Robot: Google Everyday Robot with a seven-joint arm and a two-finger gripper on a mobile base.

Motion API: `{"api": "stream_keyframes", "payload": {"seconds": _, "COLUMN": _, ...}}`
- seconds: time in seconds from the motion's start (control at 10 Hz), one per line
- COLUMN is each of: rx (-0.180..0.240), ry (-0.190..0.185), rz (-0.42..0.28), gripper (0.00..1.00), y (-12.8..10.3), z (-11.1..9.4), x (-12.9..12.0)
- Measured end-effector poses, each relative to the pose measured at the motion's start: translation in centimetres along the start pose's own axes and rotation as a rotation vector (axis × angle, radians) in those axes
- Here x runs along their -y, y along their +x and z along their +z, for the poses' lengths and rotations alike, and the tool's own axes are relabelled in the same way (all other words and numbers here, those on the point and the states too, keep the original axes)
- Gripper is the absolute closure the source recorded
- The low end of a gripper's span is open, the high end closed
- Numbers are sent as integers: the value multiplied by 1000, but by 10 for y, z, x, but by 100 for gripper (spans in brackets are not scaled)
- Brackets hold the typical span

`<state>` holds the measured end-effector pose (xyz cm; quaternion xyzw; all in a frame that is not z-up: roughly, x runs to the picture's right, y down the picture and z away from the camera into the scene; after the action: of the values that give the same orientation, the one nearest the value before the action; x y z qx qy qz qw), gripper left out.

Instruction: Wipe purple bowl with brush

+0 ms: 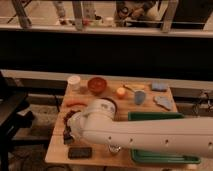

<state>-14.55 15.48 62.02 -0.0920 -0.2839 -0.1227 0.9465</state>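
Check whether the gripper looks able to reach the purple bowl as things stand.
Probably yes. The gripper hangs over the table's near-left part, close to the purple bowl, whose rim just shows behind the arm's white joint. Nothing visible stands between them.

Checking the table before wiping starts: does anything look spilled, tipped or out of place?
Nothing stands out. The white cup and round orange-red bowl stand upright, and no spill shows on the wooden table. The tool is well above the table, near its left edge; the white arm hides the middle.
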Motion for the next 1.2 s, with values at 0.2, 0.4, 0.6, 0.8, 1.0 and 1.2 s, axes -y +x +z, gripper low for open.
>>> {"api": "stream_keyframes", "payload": {"seconds": 0.2, "rx": -47, "ry": 35, "rz": -13, "gripper": 100, "y": 6, "z": -12, "x": 3}}
{"api": "stream_keyframes", "payload": {"seconds": 0.4, "rx": -98, "ry": 70, "rz": -18, "gripper": 100, "y": 13, "z": -26, "x": 6}}
{"api": "stream_keyframes", "payload": {"seconds": 0.6, "rx": -163, "ry": 112, "rz": -16, "gripper": 100, "y": 27, "z": -49, "x": 9}}
{"api": "stream_keyframes", "payload": {"seconds": 0.8, "rx": -207, "ry": 134, "rz": -20, "gripper": 100, "y": 34, "z": -62, "x": 12}}
{"api": "stream_keyframes", "payload": {"seconds": 1.0, "rx": -260, "ry": 155, "rz": -15, "gripper": 100, "y": 51, "z": -81, "x": 11}}
{"api": "stream_keyframes", "payload": {"seconds": 1.2, "rx": -324, "ry": 179, "rz": -22, "gripper": 100, "y": 57, "z": -96, "x": 16}}
